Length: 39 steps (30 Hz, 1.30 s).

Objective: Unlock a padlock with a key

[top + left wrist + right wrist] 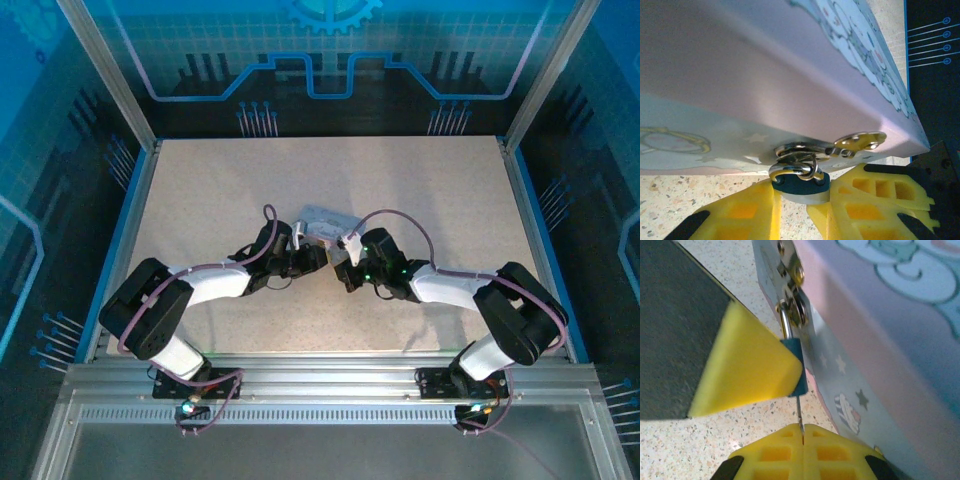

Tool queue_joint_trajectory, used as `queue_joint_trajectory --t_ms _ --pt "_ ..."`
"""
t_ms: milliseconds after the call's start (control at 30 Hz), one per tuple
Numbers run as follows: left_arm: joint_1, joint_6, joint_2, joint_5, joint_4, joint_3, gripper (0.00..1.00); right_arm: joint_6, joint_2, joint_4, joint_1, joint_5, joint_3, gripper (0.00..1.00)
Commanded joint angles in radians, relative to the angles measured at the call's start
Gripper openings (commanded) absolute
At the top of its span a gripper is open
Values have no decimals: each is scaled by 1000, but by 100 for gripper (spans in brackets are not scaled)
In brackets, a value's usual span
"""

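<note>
From the left, the left gripper (799,200) reaches in under the front wall of the pastel cartoon tin (790,65), which lies on the speckled table (200,190). Its yellow fingers (745,215) are drawn narrow, one pressed to each side of the padlock (802,186). That hold looks meant to stop the small dark-blue body from swinging or twisting on its silver shackle (792,170), which is threaded through the tin's metal hasp (805,148). The padlock therefore hangs at the tin's front edge, just above the table, with its underside facing the other arm. In the right wrist view one of the left fingers shows as a broad yellow wedge against the blue body. Directly below, the key (799,412) stands as a thin dark sliver in line with the body. Its tip meets the underside, though I cannot tell whether it is fully seated in the keyway. Furthest right, the right gripper (802,432) has its fingers pinched together on the key's lower end, so the blade stays straight. Judging by this layout, the insertion is under way and the turn is not yet done. The shackle is closed through the hasp.
</note>
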Motion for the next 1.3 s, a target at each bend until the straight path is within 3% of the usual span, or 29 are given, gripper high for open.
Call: queue_joint_trajectory --t_ms 0,533,867,1267 --pt "-12 7 -8 22 28 21 26 -5 -23 69 -11 -30 10 0" --pt "-13 -9 -17 37 13 37 26 25 -7 205 -11 -27 1 0" --pt "-15 -96 2 65 78 36 26 77 40 340 -11 -48 7 0" --pt "-14 -119 116 49 179 18 25 120 34 254 -11 3 -55 0"
